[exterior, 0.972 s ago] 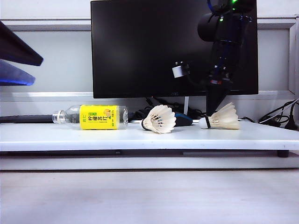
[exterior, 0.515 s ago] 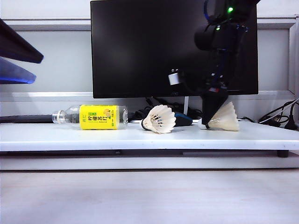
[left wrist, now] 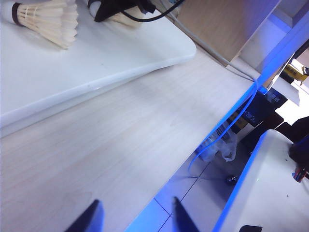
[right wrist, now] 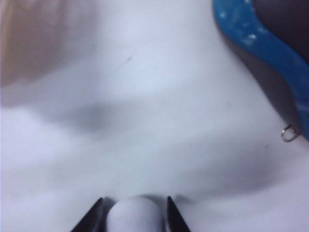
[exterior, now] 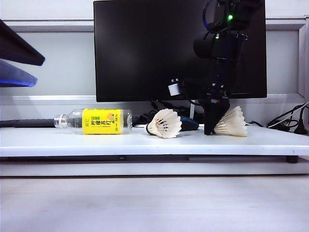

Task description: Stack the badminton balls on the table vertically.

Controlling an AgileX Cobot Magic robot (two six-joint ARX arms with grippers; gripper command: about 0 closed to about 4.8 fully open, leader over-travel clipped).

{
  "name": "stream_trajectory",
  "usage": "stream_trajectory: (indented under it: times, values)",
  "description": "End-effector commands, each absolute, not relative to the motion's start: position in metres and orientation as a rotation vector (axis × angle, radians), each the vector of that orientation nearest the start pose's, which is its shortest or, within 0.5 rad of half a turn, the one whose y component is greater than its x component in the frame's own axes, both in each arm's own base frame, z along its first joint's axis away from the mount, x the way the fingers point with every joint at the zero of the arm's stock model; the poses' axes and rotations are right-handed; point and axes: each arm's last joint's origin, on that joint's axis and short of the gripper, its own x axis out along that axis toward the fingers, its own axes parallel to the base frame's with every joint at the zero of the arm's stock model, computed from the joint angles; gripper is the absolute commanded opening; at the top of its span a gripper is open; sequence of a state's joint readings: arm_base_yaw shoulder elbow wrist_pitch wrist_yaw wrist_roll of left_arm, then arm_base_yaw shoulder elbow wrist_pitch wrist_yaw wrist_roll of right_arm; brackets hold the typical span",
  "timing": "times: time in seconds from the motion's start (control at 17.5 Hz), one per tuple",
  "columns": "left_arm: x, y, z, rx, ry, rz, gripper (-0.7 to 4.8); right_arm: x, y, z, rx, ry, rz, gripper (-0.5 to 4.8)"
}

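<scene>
Lowered right gripper (right wrist: 133, 215) straddling one of two badminton balls (right wrist: 133, 214); left gripper (left wrist: 137, 217) open

black monitor (exterior: 154, 48), yellow-labelled bottle (exterior: 96, 121) lying sideways, blue mouse (exterior: 189, 123), cables (exterior: 289, 121)

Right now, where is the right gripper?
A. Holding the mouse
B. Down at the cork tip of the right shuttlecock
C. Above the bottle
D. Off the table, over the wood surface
B: the right gripper has its fingers on either side of the right shuttlecock's cork tip on the table.
</scene>
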State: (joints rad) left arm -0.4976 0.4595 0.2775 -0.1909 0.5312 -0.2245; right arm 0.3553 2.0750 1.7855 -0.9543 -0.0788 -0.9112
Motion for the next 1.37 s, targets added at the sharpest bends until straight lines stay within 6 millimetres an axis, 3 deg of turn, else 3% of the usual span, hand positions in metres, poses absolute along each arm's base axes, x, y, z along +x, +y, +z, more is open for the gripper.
stream_trajectory:
  times: [0.06, 0.34, 0.57, 0.8, 1.09, 1.37]
  values:
    - [0.100, -0.071, 0.205, -0.202, 0.479, -0.977, 1.92, 0.407, 0.153, 0.230, -0.910, 0.984, 0.874, 1.14]
    - [0.100, -0.071, 0.205, -0.202, 0.477, -0.977, 1.92, 0.415, 0.158, 0.243, -0.713, 0.872, 0.804, 1.14]
    - [0.101, -0.071, 0.205, -0.202, 0.472, -0.978, 1.92, 0.410, 0.151, 0.289, -0.542, 0.687, 0.795, 1.15]
    - [0.101, -0.071, 0.205, -0.202, 0.470, -0.979, 1.92, 0.395, 0.131, 0.343, -0.415, 0.522, 0.770, 1.16]
    - [0.101, -0.071, 0.205, -0.202, 0.468, -0.981, 1.92, 0.370, 0.095, 0.407, -0.208, 0.273, 0.861, 1.16]
    - [0.101, -0.071, 0.205, -0.203, 0.469, -0.982, 1.92, 0.340, 0.057, 0.442, -0.176, 0.195, 0.840, 1.17]
